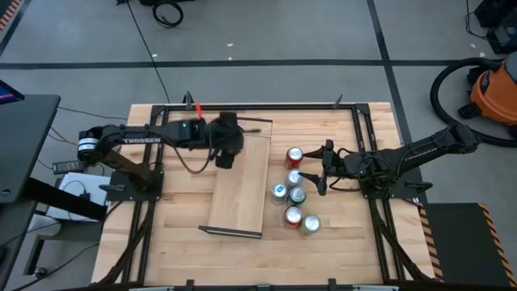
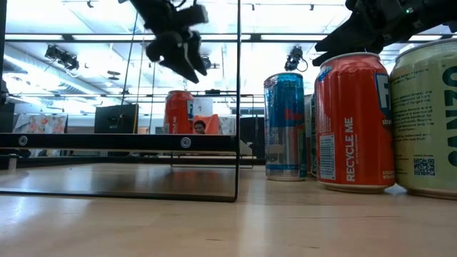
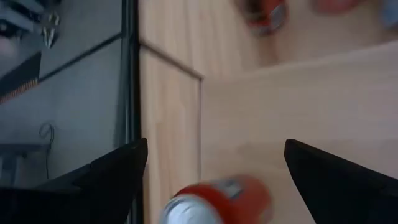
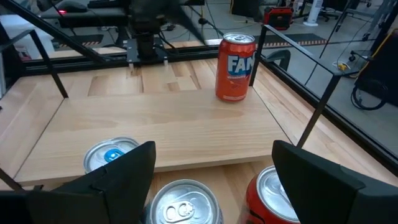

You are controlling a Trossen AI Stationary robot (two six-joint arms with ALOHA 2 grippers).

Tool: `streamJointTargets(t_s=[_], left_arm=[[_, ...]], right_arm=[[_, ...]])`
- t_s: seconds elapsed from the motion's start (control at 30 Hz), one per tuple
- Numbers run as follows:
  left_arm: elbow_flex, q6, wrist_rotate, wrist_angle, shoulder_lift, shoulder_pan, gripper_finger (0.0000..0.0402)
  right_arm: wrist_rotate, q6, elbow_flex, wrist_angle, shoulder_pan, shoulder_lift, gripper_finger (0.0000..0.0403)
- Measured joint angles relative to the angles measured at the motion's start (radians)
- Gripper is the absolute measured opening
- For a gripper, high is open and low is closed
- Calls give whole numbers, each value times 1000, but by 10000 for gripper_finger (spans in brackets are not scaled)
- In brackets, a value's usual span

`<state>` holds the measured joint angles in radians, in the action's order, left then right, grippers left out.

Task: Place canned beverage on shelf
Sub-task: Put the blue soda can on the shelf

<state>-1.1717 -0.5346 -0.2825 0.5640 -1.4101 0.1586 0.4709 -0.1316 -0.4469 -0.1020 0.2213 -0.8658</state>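
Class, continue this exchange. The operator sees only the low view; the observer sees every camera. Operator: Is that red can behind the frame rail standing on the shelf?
Observer: Yes; the right wrist view shows the Fanta can upright on the shelf.
Operator: Is it gripped?
Observer: No; the left gripper is open above it, fingers clear of the can.
Operator: And the right arm?
Observer: The right gripper hangs open over six cans clustered on the tabletop.

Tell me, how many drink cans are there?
7. Six cans cluster on the table beside the shelf, by the right hand; one orange can stands on the shelf below the left hand. None looks hidden.
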Motion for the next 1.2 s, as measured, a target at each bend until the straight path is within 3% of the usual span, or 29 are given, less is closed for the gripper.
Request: streamJointTargets(t_s=[0.3, 0.6, 0.87, 1.2], left_arm=[[0, 196, -12, 8, -4, -143, 389], [0, 356, -5, -4, -8, -174, 389], [0, 371, 45, -152, -105, -181, 389], [1, 367, 112, -226, -193, -185, 389]], right_arm=[[1, 15, 0, -1, -1, 0, 332], [3, 27, -6, 10, -36, -30, 332], [18, 35, -144, 221, -56, -116, 331], [61, 19, -155, 335, -56, -103, 331]])
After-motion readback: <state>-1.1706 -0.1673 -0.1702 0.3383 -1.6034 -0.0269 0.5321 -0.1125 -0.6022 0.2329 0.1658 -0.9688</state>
